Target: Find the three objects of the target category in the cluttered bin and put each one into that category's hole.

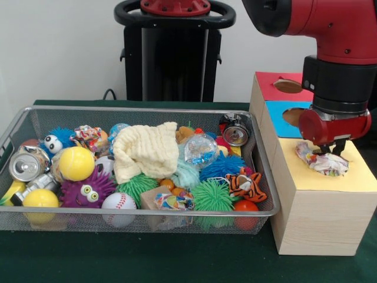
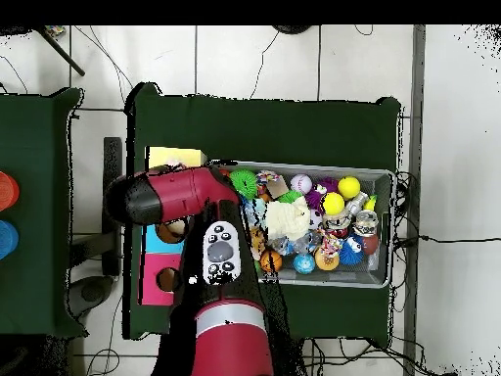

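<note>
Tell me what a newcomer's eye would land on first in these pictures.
First, the red arm, its gripper poised over a crumpled wrapper lying on the yellow panel of the wooden box. Next, the wire bin beside the box, heaped with toys: a cream cloth in the middle, a yellow ball and a baseball toward the front.

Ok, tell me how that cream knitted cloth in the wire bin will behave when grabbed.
The cream knitted cloth lies draped in folds over the toys, so it is probably floppy and light. It will likely sag and may drag neighbours in the wire mesh bin.
</note>
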Available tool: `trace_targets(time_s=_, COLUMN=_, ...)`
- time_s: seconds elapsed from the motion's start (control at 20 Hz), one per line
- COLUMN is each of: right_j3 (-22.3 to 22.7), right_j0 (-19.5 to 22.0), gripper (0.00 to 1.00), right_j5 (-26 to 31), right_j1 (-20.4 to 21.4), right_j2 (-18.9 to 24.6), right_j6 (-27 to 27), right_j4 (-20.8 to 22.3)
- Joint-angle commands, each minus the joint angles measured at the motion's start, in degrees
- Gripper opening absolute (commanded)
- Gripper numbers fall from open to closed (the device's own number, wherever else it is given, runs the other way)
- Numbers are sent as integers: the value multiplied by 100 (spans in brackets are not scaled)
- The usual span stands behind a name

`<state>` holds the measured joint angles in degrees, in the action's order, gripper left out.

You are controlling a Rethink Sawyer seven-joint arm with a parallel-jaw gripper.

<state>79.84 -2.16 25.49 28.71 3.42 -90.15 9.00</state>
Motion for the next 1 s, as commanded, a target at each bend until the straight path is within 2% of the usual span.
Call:
trace_targets(time_s=0.05, right_j3=-278, right_j0=339, gripper=0, right_j5=-145, right_j1=-277, right_j2=185, right_j6=-187, right_j4=329)
trace_targets(time_s=0.3, right_j3=-325, right_j0=447, gripper=0, right_j5=-295, right_j1=-400, right_j2=286, right_j6=-89, right_j4=392)
trace_targets(time_s=1.0, right_j3=-360, right_j0=352, gripper=0, right_j5=-146, right_j1=-350, right_j2=193, right_j6=-192, right_j4=367)
